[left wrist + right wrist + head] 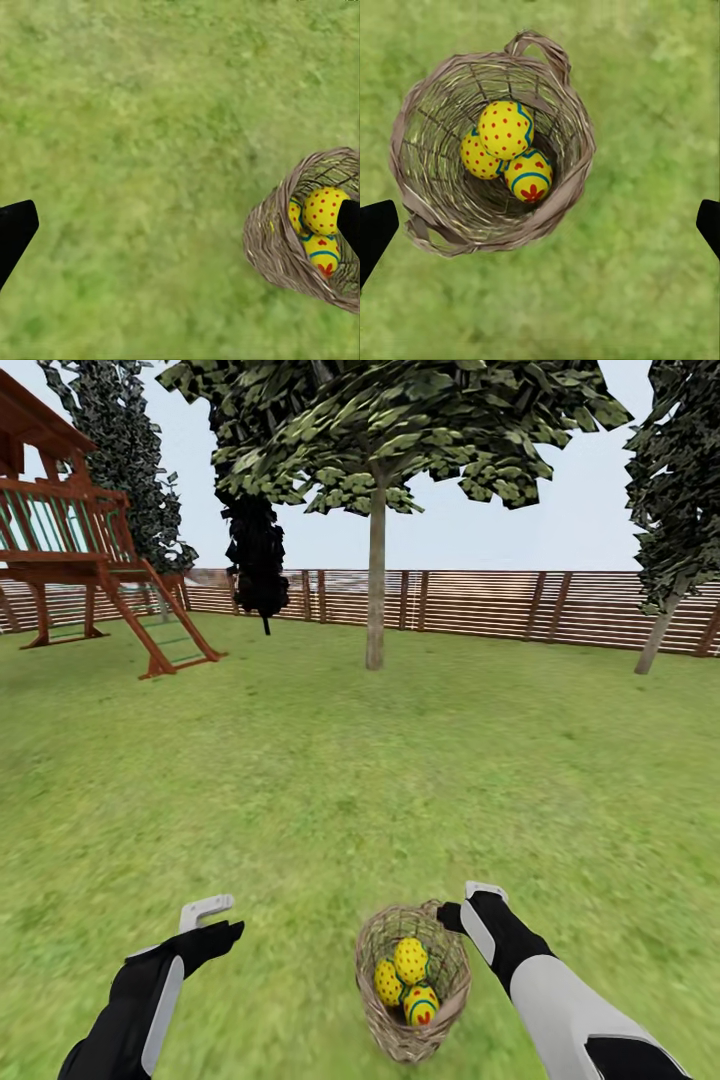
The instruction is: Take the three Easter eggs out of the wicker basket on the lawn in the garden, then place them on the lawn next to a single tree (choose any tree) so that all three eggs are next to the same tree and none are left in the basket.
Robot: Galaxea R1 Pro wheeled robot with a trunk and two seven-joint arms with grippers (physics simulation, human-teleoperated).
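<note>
the small brown woven-twig wicker basket (412, 985) sits on the green lawn (330, 790) close in front of the robot, between its two arms. all three yellow easter eggs with red dots and blue stripes (507, 150) lie clustered together inside it, touching one another. the right pincer (478, 905) hangs just beside the basket's rim, and in the right wrist view its dark fingertips (375, 229) stand wide apart with the basket below them. the left pincer (212, 920) hovers over bare grass, well apart from the basket, its tips also spread. a pale-trunked tree with a broad green crown (376, 560) stands far ahead before the brown slatted wooden fence (500, 605), with a reddish wooden play tower (80, 560) off to the left.
</note>
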